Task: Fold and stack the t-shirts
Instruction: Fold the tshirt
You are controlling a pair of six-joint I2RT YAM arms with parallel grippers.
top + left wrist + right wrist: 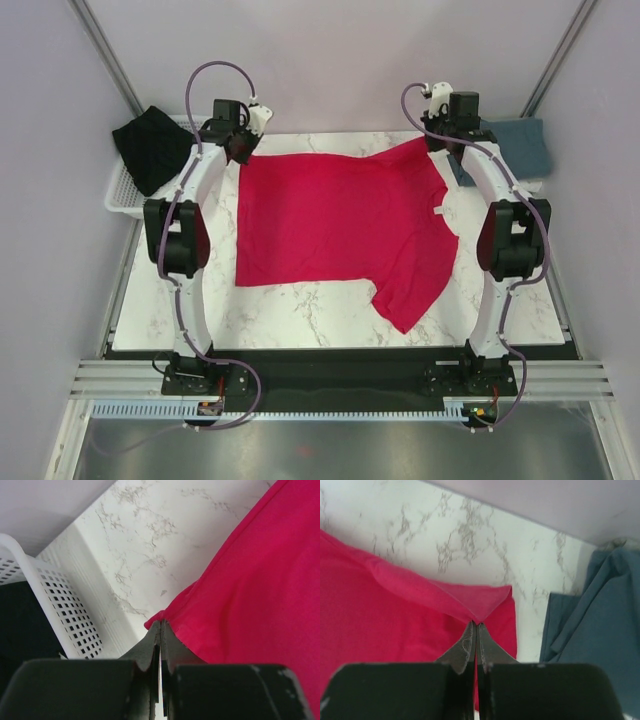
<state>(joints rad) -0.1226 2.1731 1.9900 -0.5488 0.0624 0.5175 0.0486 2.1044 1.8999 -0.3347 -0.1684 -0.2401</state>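
Along the far side of the table [300,308], both jaws clamp the red t-shirt [340,220]

Top external view: looks down from above and behind the arm bases [195,378], far enough to hold the whole marble table [300,305]. Wrist views: each looks close along its own gripper, left gripper [160,626] and right gripper [476,625] at bottom centre, toward the table's far edge. All three share the red t-shirt [330,215]; the white basket [118,195] recurs at left of the left wrist view, the blue-grey t-shirt [520,145] at right of the right wrist view.
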